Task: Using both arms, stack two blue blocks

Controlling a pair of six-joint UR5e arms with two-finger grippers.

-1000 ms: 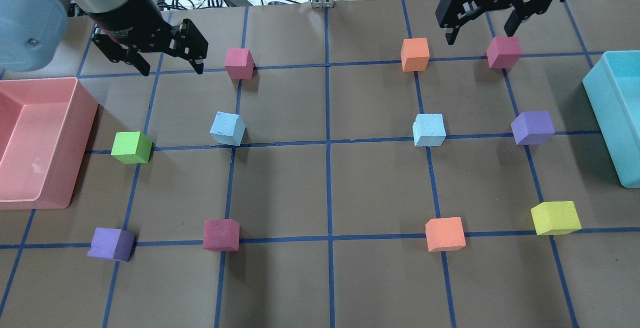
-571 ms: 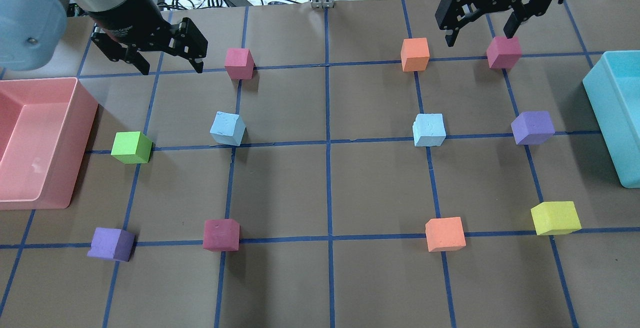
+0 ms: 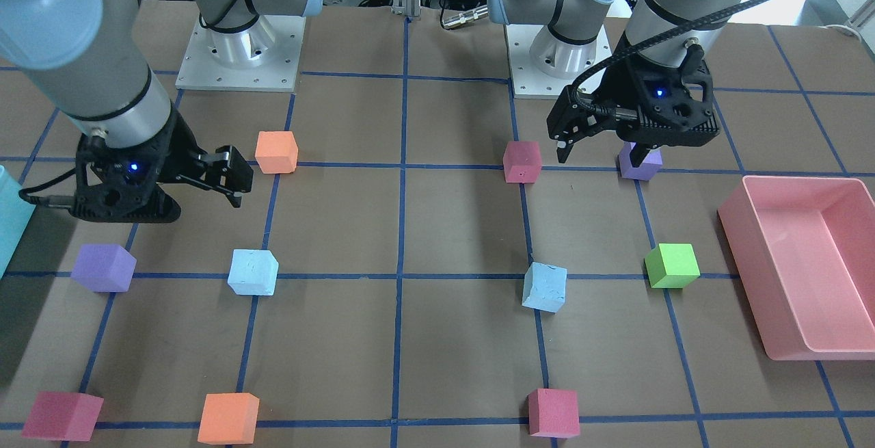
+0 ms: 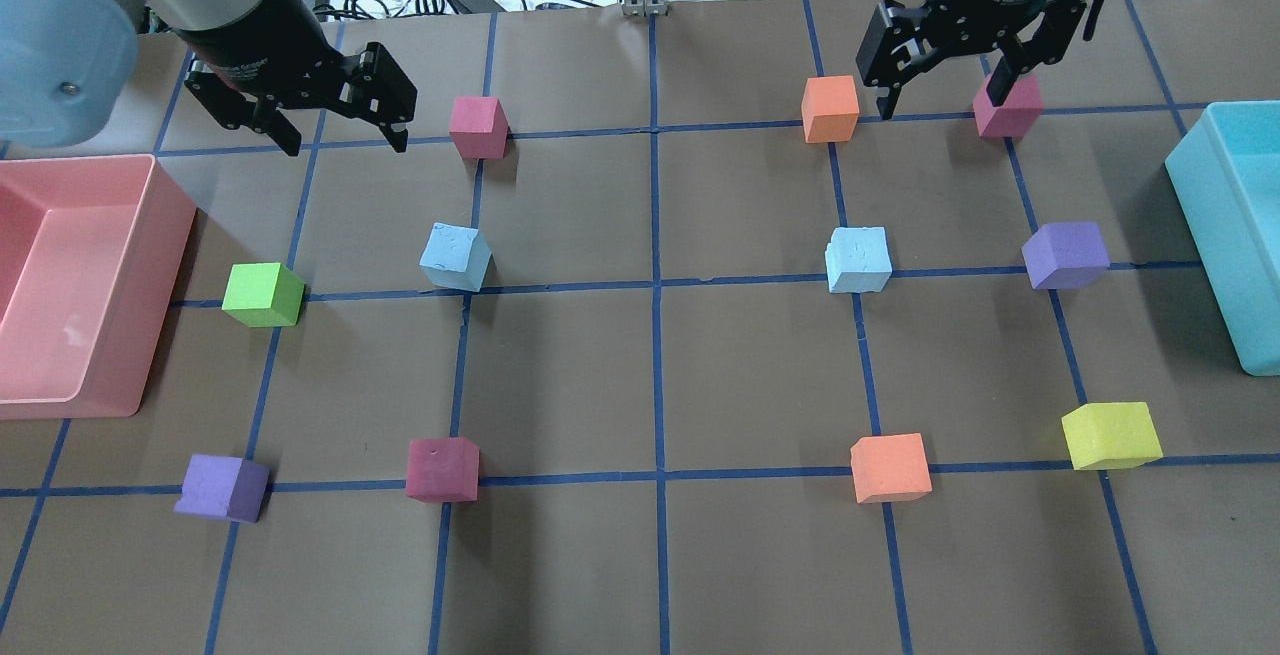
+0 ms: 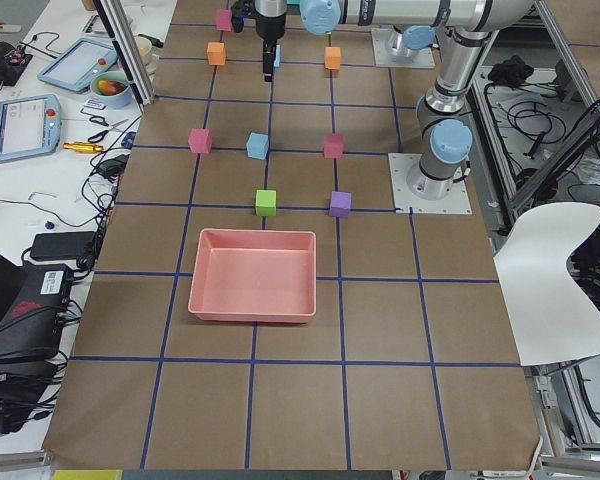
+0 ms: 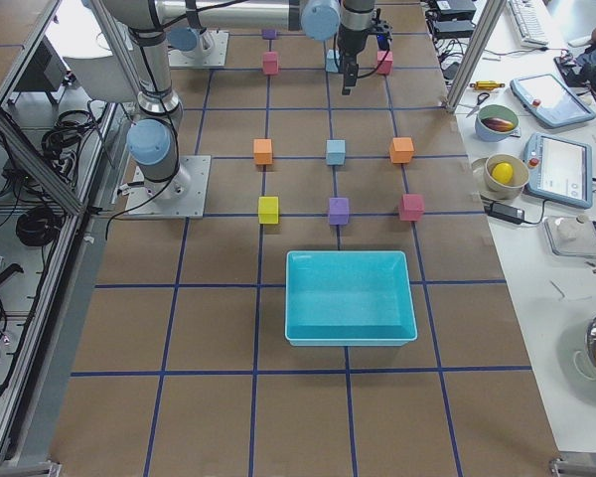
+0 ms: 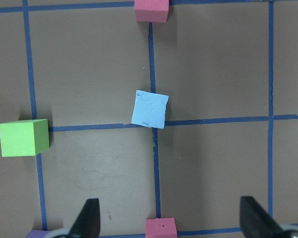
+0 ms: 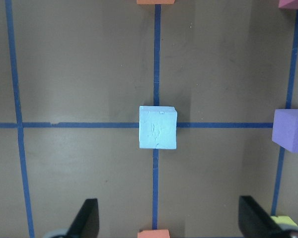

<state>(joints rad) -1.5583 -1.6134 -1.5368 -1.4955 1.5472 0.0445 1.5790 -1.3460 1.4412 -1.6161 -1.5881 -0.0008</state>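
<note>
The two blue blocks sit apart on the table (image 4: 560, 555), unstacked, both on the tape line that runs sideways through the centre cross (image 4: 656, 283). The left block (image 4: 456, 257) lies on the robot's left of the cross, turned a little askew to the line. The right block (image 4: 858, 259) lies about as far to the right of the cross. Nothing touches either one.

The left gripper (image 4: 345, 140) hangs high over the table left of the cross, jaws wide apart and empty. Its wrist view looks straight down on the left block (image 7: 150, 109), which lies ahead of the fingers (image 7: 89, 220). The right gripper (image 4: 938, 100) hangs high to the right of the cross, jaws also spread and empty, with the right block (image 8: 158, 127) ahead of it.

Farther left of the cross come a green block (image 4: 263, 295) and then a pink bin (image 4: 165, 265). Farther right come a purple block (image 4: 1065, 255) and then a teal bin (image 4: 1200, 225).
</note>
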